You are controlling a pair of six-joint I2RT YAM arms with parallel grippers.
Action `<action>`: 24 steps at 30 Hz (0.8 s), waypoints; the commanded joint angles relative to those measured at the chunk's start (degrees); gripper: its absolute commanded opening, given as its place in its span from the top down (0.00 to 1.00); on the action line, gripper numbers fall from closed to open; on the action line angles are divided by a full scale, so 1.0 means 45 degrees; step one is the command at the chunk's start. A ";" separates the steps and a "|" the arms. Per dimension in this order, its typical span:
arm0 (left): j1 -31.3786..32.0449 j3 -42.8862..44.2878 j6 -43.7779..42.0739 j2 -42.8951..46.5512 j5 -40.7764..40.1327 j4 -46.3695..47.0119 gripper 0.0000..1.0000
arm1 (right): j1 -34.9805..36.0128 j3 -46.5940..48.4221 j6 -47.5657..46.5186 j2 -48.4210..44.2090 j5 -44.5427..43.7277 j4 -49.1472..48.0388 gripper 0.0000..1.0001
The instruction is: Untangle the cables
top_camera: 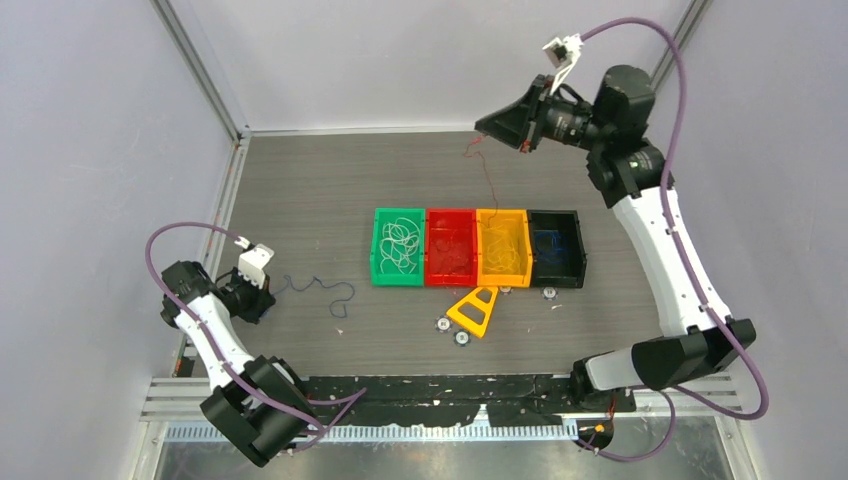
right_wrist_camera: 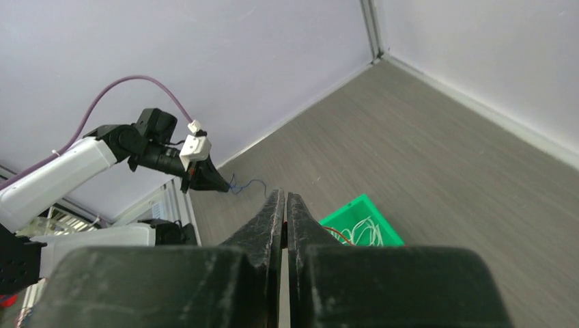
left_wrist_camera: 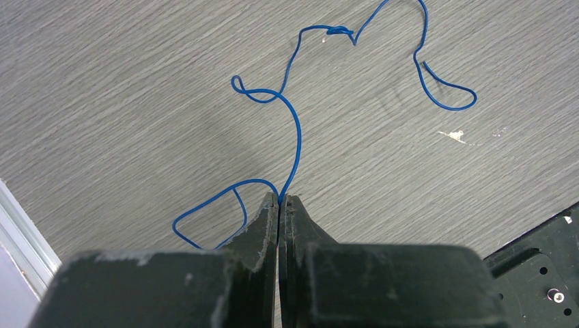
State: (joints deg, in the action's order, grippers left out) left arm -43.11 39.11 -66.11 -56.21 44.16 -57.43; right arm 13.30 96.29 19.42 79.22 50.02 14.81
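Note:
My left gripper [top_camera: 268, 291] is low over the table at the left, shut on a blue cable [top_camera: 335, 297]. The cable trails to the right across the table. In the left wrist view the fingertips [left_wrist_camera: 280, 199] pinch this blue cable [left_wrist_camera: 298, 133], which has a small knot [left_wrist_camera: 338, 31] further along. My right gripper [top_camera: 482, 127] is raised high at the back, shut on a thin red cable [top_camera: 489, 182] that hangs down toward the trays. In the right wrist view the jaws [right_wrist_camera: 284, 195] are closed, with a bit of the red cable [right_wrist_camera: 336, 234] showing beside them.
Four trays stand in a row mid-table: green [top_camera: 378, 247] holding white cables, red [top_camera: 431, 250], orange [top_camera: 522, 250] holding yellow cables, black [top_camera: 580, 250] holding blue ones. A yellow triangular piece [top_camera: 470, 314] and small round discs [top_camera: 441, 324] lie in front of them.

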 commanded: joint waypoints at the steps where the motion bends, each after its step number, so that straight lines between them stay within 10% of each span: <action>1: 0.0051 0.0104 0.0090 0.0010 0.0211 0.0284 1.00 | 0.1050 -0.0273 -0.0192 0.0344 -0.0321 -0.0829 0.95; 16: 0.0052 0.0085 0.0182 -0.0139 -0.0138 0.0349 1.00 | 0.2904 -0.3762 0.1335 0.0792 0.0029 -0.3175 0.95; 24: 0.0052 0.0118 0.0282 -0.0211 -0.0259 0.0366 1.00 | 0.2854 -0.5745 -0.2686 0.1615 -0.2955 -0.1043 0.95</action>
State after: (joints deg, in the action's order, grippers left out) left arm -43.11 39.11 -65.04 -57.12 42.68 -56.82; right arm 26.37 70.59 17.85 85.47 45.60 7.75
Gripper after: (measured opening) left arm 0.009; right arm 0.078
